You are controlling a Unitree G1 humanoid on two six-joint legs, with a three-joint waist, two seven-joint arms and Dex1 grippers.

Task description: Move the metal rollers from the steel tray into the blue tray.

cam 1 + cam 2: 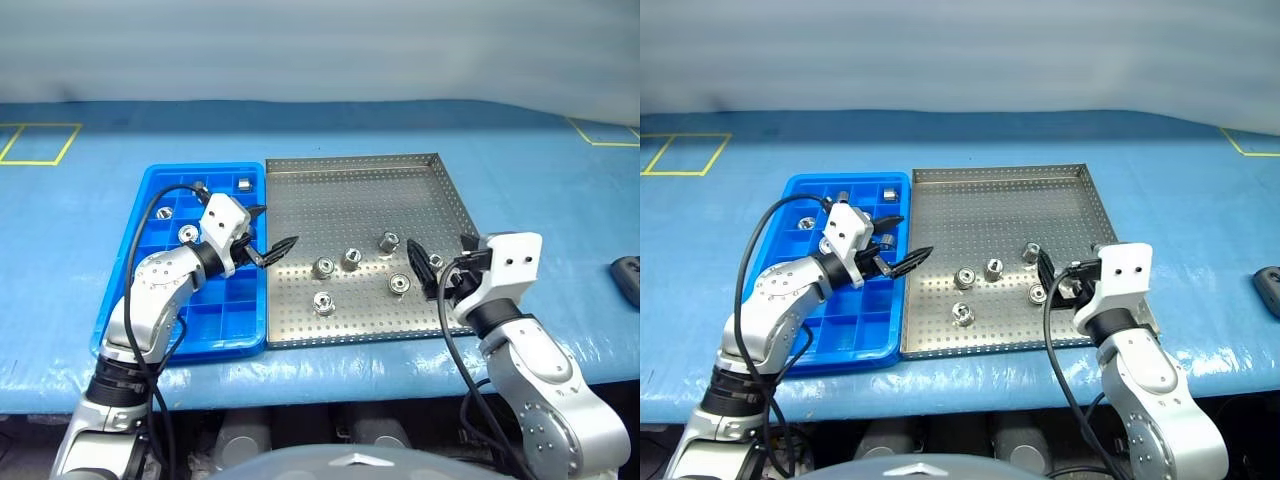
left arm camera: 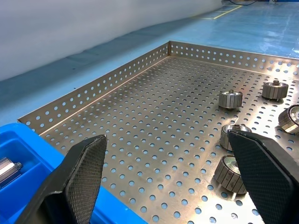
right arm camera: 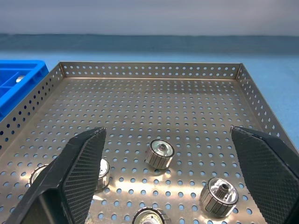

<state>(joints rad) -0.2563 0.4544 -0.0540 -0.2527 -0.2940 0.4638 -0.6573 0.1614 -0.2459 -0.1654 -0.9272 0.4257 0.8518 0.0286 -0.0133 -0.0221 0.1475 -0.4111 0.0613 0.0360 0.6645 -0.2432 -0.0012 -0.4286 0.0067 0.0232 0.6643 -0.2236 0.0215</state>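
Several metal rollers (image 1: 352, 258) lie loose in the near half of the steel tray (image 1: 350, 180), one of them (image 3: 160, 154) upright ahead of my right fingers. A few more rollers (image 1: 243, 183) sit in far compartments of the blue tray (image 1: 225, 320), which adjoins the steel tray's left side. My left gripper (image 1: 272, 232) hovers open and empty over the seam between the two trays, pointing right toward the rollers (image 2: 231, 99). My right gripper (image 1: 443, 255) is open and empty above the steel tray's near right part, with a roller (image 1: 436, 262) close by its fingers.
Both trays rest on a pale blue table cover (image 1: 80, 240) with yellow tape marks at the far corners. A dark object (image 1: 628, 278) lies at the table's right edge. Black cables loop from both wrists.
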